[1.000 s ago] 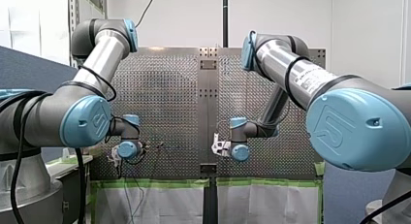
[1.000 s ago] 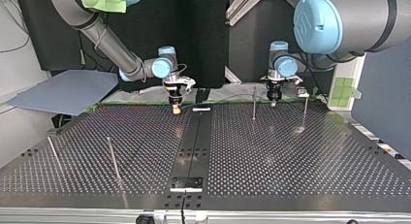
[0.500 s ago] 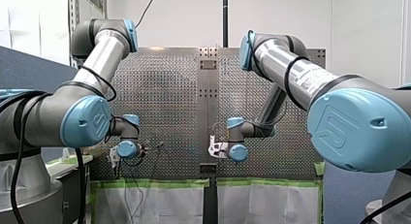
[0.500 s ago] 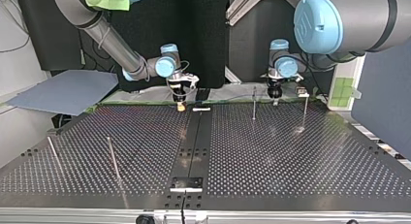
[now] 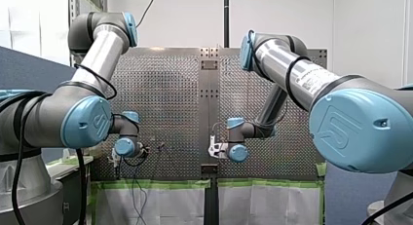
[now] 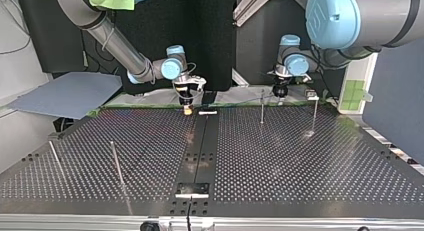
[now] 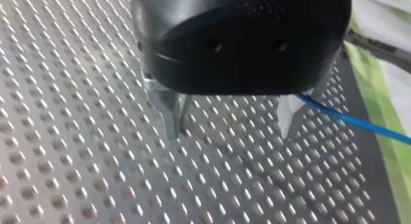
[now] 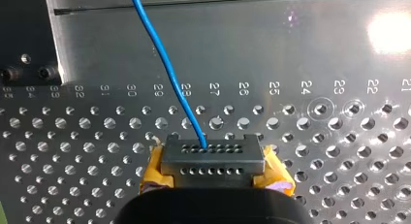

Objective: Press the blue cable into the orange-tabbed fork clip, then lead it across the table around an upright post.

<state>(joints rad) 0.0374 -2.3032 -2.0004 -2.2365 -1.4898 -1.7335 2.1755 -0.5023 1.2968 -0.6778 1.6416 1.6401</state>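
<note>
The blue cable [image 8: 165, 59] runs ahead from a black holed block between my right gripper's yellow pads [image 8: 154, 170], just above the perforated plate. In the top view that gripper [image 6: 187, 109] sits at the table's far edge, next to the centre strip. My left gripper [image 7: 228, 129] hangs open above the plate, its metal fingers [image 7: 167, 115] wide apart with nothing between them. The cable [image 7: 349, 118] passes just outside one finger. In the top view my left gripper [image 6: 279, 94] hovers behind an upright post [image 6: 262, 107]. I cannot pick out the orange-tabbed clip.
A second post [image 6: 315, 113] stands at the far right of the top view. Two leaning posts [image 6: 117, 163] [image 6: 55, 158] stand at its near left. A small white piece [image 6: 207, 112] lies on the centre strip [image 6: 200, 146]. Green tape edges the far side.
My left gripper has risen a little from the table's far edge and now stands open. My right gripper has shifted toward the centre strip with the cable.
</note>
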